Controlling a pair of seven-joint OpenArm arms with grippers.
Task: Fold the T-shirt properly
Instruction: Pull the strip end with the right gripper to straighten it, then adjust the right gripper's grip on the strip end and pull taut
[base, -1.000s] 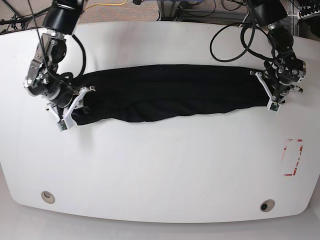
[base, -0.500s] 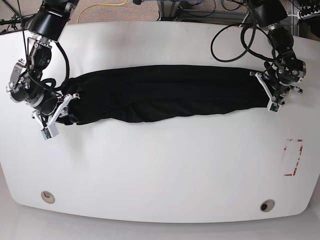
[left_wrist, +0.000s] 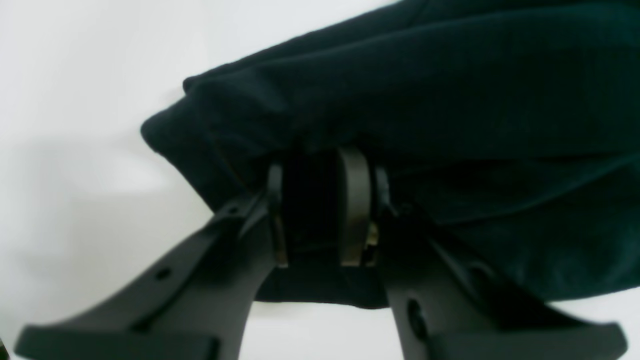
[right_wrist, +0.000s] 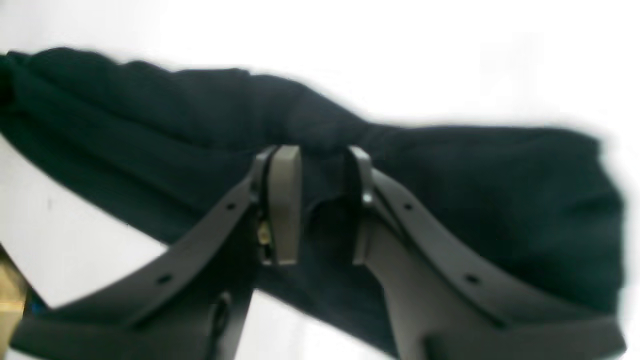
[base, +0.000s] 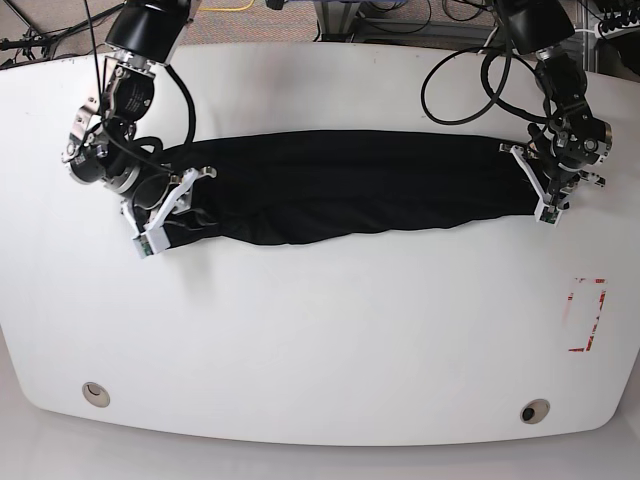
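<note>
Two pincers hold the ends of a long black T-shirt (base: 350, 190).

The T-shirt lies stretched in a long bunch across the middle of the white surface (base: 320, 340). The left pincer (base: 545, 190) is nearly closed, pinching cloth at one end. The right pincer (base: 170, 210) is nearly closed too, pinching cloth at the other end.

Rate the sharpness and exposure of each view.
Base: sharp and evenly lit, the T-shirt crisp against the table. Left wrist: soft focus, table washed out, shirt folds nearly lost in the dark. Right wrist: blurriest, shirt edges smeared and the background blown to white.
</note>
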